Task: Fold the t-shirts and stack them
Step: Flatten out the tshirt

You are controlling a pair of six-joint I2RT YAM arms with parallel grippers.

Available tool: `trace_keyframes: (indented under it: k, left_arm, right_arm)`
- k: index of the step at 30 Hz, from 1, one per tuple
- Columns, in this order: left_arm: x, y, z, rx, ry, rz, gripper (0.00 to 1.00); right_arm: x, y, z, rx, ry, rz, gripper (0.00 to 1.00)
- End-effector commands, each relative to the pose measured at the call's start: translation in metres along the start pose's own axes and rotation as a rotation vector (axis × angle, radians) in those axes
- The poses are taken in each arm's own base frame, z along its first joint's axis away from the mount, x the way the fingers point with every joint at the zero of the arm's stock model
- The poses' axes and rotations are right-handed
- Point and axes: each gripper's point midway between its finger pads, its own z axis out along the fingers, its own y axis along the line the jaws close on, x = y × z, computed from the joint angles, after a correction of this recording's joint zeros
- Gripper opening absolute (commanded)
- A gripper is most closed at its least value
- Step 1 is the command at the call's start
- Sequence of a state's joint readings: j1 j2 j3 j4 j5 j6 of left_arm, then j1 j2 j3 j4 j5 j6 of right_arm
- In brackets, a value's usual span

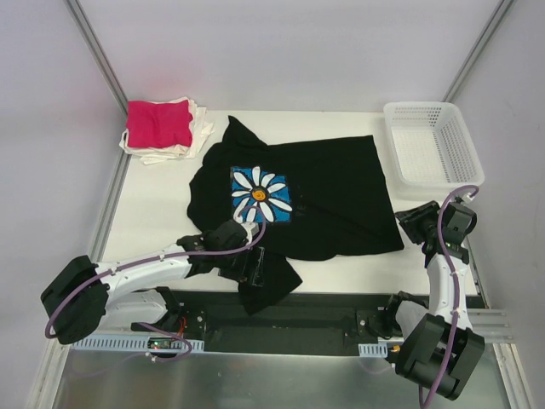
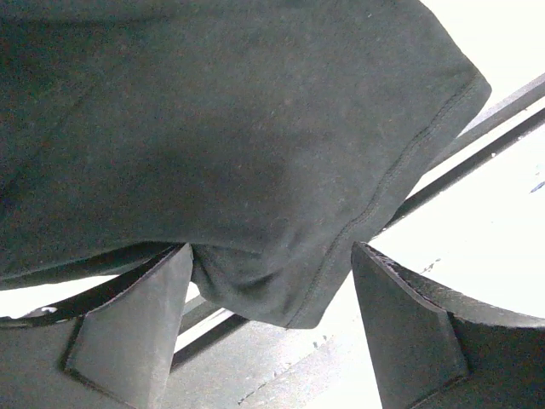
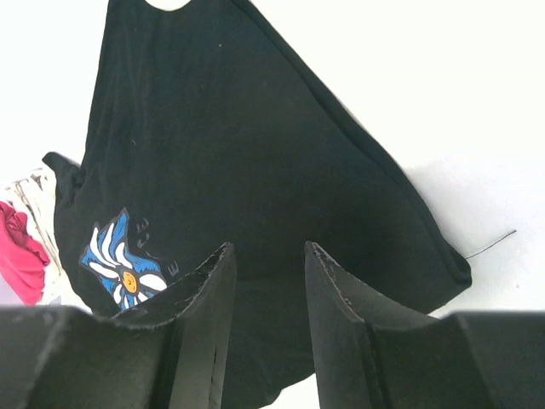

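Observation:
The large black t-shirt lies spread on the white table, its blue daisy print facing up. One sleeve hangs over the near table edge. My left gripper is open at that sleeve; in the left wrist view the hemmed sleeve sits between the spread fingers, not pinched. My right gripper is open and empty at the shirt's right near corner, its fingers pointing over the black cloth. The magenta-pink shirt lies folded on cream shirts at back left.
A white mesh basket stands at the back right, just beyond the right gripper. The near table edge and a black rail run under the hanging sleeve. Grey walls enclose the table on three sides.

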State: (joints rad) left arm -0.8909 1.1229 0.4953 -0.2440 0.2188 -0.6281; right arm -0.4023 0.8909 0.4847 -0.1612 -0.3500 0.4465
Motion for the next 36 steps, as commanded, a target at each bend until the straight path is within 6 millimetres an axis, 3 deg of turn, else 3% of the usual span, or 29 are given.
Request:
trace_keyframes:
  k: [1, 4, 5, 6, 8, 9, 10, 12, 13, 15, 16, 18, 19, 20, 21, 22, 23, 24, 25, 27, 29, 30, 36]
  left_arm:
    - [-0.019, -0.015, -0.005, 0.027, -0.044, 0.057, 0.76]
    - [-0.025, -0.021, -0.009, 0.046, -0.063, 0.075, 0.97]
    - [-0.025, -0.022, -0.010, 0.049, -0.063, 0.082, 0.99]
    - [-0.026, -0.025, -0.012, 0.056, -0.067, 0.082, 0.99]
    - [-0.025, -0.026, -0.015, 0.062, -0.061, 0.082, 0.99]
    - [-0.026, -0.028, -0.017, 0.065, -0.064, 0.085, 0.99]
    - [-0.025, -0.026, -0.019, 0.054, -0.061, 0.082, 0.99]
    - [-0.029, -0.028, -0.025, 0.055, -0.081, 0.085, 0.99]
    - [-0.030, -0.026, -0.029, 0.041, -0.092, 0.085, 0.99]
    - [-0.040, -0.032, -0.040, 0.049, -0.142, 0.094, 0.99]
    - [-0.044, -0.032, -0.044, 0.044, -0.163, 0.100, 0.99]
    - [-0.055, -0.035, -0.056, 0.033, -0.217, 0.111, 0.99]
    - [-0.057, -0.035, -0.060, 0.026, -0.229, 0.120, 0.99]
    - [-0.063, -0.035, -0.066, 0.013, -0.258, 0.123, 0.99]
    - [-0.066, -0.035, -0.070, 0.008, -0.273, 0.129, 0.99]
    - [-0.068, -0.035, -0.073, 0.003, -0.287, 0.139, 0.99]
    - [-0.073, -0.039, -0.081, 0.009, -0.317, 0.147, 0.99]
    - [-0.077, -0.036, -0.084, -0.006, -0.337, 0.145, 0.99]
    - [-0.079, -0.037, -0.088, -0.006, -0.353, 0.152, 0.99]
    - [-0.086, -0.037, -0.100, -0.018, -0.403, 0.152, 0.99]
    - [-0.091, -0.039, -0.109, -0.016, -0.438, 0.151, 0.99]
    - [-0.093, -0.038, -0.112, -0.024, -0.447, 0.149, 0.99]
    - [-0.099, -0.041, -0.125, -0.029, -0.488, 0.134, 0.99]
  right_arm:
    - [-0.010, 0.029, -0.004, -0.091, -0.022, -0.039, 0.41]
    - [-0.002, 0.047, -0.001, -0.105, 0.027, -0.145, 0.44]
    - [0.008, 0.060, 0.000, -0.135, 0.069, -0.187, 0.45]
    - [0.018, 0.061, 0.005, -0.128, 0.123, -0.206, 0.45]
    - [0.035, 0.087, 0.009, -0.195, 0.185, -0.278, 0.46]
    - [0.046, 0.088, 0.017, -0.179, 0.231, -0.297, 0.46]
    - [0.056, 0.105, 0.019, -0.213, 0.261, -0.337, 0.46]
    - [0.075, 0.111, 0.037, -0.203, 0.333, -0.360, 0.46]
    - [0.087, 0.132, 0.039, -0.245, 0.360, -0.399, 0.46]
    - [0.105, 0.147, 0.051, -0.261, 0.421, -0.434, 0.46]
    - [0.123, 0.163, 0.062, -0.280, 0.476, -0.468, 0.46]
    - [0.147, 0.175, 0.075, -0.288, 0.543, -0.497, 0.45]
    - [0.173, 0.174, 0.087, -0.275, 0.609, -0.526, 0.45]
    - [0.179, 0.197, 0.091, -0.319, 0.624, -0.538, 0.45]
    - [0.188, 0.201, 0.095, -0.315, 0.655, -0.547, 0.44]
    - [0.212, 0.194, 0.107, -0.287, 0.716, -0.559, 0.43]
    - [0.222, 0.198, 0.109, -0.301, 0.752, -0.556, 0.43]
    - [0.228, 0.215, 0.112, -0.341, 0.754, -0.560, 0.43]
    - [0.238, 0.209, 0.123, -0.318, 0.781, -0.550, 0.42]
    - [0.243, 0.225, 0.129, -0.357, 0.782, -0.540, 0.41]
    - [0.249, 0.227, 0.140, -0.354, 0.794, -0.529, 0.41]
    - [0.245, 0.241, 0.142, -0.385, 0.782, -0.529, 0.41]
    - [0.253, 0.251, 0.173, -0.381, 0.815, -0.503, 0.40]
